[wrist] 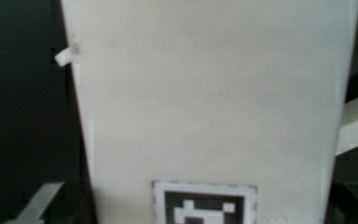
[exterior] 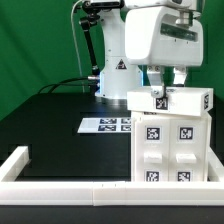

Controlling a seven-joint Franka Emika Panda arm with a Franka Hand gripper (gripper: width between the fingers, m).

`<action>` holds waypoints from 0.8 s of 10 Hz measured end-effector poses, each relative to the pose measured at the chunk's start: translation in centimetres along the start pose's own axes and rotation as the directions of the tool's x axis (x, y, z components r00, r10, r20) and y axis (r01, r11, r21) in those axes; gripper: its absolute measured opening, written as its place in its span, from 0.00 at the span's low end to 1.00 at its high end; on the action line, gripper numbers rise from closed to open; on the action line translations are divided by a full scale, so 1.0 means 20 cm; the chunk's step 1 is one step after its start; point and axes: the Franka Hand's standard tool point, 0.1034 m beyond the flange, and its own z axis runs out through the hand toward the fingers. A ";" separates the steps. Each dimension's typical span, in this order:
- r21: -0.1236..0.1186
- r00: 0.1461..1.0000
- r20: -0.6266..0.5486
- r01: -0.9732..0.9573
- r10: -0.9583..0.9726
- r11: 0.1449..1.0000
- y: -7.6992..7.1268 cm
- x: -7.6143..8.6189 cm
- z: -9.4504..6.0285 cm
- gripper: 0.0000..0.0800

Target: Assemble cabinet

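The cabinet shell (exterior: 175,150) stands upright at the exterior view's right, its front showing several black-and-white tags. A smaller white box part (exterior: 185,101) lies across its top. My gripper (exterior: 158,90) comes down from above onto this top part, a finger on each side of it, and is shut on it. In the wrist view the top part (wrist: 202,100) fills the space between the jaws and shows a tag (wrist: 204,206). A grey finger (wrist: 44,203) shows dimly beside it. The fingertips are blurred.
The marker board (exterior: 106,125) lies flat on the black table, left of the cabinet. The low white border frame (exterior: 60,187) runs along the front edge and up the left side. The arm's white base (exterior: 113,70) stands at the back.
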 end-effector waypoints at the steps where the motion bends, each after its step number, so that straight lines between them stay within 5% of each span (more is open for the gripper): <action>1: -0.011 0.991 -0.017 -0.131 0.131 0.991 -0.01 0.00 0.00 0.70; 3: -0.017 0.943 -0.049 -0.329 0.328 0.944 -0.03 0.01 0.00 0.70; 8: 0.011 0.735 -0.069 -0.676 0.675 0.737 -0.06 0.04 0.00 0.70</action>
